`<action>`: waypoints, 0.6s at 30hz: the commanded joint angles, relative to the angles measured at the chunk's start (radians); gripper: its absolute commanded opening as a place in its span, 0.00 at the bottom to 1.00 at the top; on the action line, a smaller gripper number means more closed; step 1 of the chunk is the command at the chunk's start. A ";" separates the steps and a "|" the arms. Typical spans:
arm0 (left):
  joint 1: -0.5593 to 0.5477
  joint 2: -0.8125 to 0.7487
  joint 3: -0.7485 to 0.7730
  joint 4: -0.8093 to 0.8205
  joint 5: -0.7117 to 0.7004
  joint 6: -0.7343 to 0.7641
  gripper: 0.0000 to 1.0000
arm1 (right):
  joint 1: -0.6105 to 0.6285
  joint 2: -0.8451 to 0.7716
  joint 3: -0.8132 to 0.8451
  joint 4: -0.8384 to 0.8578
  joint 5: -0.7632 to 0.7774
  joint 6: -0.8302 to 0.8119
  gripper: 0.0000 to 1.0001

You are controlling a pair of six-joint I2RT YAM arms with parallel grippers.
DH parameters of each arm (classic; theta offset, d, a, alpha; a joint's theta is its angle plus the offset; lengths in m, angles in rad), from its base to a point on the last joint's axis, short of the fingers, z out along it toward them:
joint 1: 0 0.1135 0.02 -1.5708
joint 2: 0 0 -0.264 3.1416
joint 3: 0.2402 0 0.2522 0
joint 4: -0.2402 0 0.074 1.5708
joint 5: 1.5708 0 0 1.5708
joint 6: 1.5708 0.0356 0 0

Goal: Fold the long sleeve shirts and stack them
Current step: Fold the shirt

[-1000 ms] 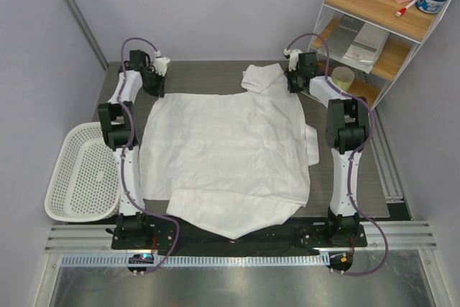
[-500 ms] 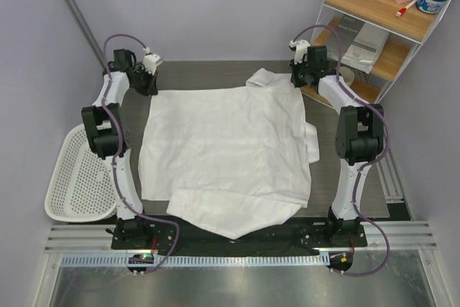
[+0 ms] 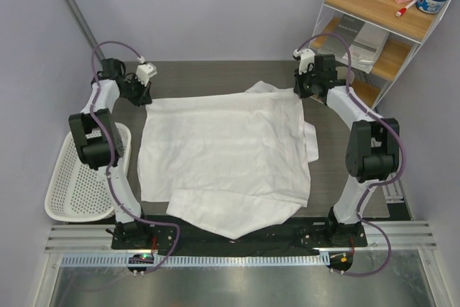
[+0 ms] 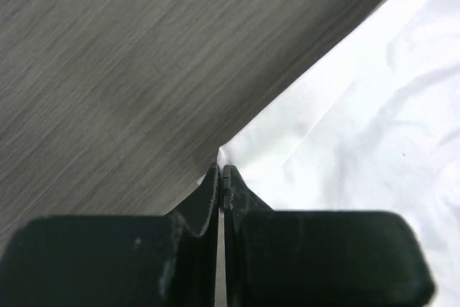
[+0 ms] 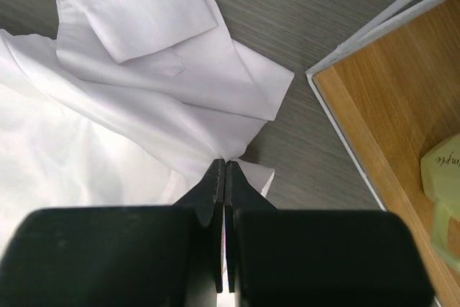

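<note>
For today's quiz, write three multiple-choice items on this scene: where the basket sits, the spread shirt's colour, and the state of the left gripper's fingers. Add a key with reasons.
1. Where is the basket? A. At the table's left side, by the left arm. B. Between the arm bases. C. At the far right corner.
2. What colour is the long sleeve shirt? A. Blue. B. White. C. Red.
3. The left gripper's fingers are: A. wide open. B. out of view. C. shut on the shirt's corner.
Key: 1 A, the top view shows it there; 2 B, plain white cloth throughout; 3 C, the wrist view shows cloth pinched between closed fingers.
</note>
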 commanded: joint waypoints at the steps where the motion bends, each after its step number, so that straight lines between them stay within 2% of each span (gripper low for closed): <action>1: 0.008 -0.093 -0.086 -0.008 0.025 0.132 0.00 | -0.008 -0.103 -0.063 0.012 -0.019 -0.029 0.01; 14: 0.008 -0.156 -0.252 -0.045 -0.029 0.331 0.00 | -0.002 -0.165 -0.264 -0.049 -0.071 -0.082 0.01; 17: 0.007 -0.144 -0.264 -0.051 -0.047 0.357 0.03 | 0.001 -0.133 -0.280 -0.064 -0.074 -0.095 0.01; 18: 0.007 -0.141 -0.266 -0.055 -0.054 0.368 0.08 | 0.001 -0.124 -0.277 -0.067 -0.074 -0.095 0.01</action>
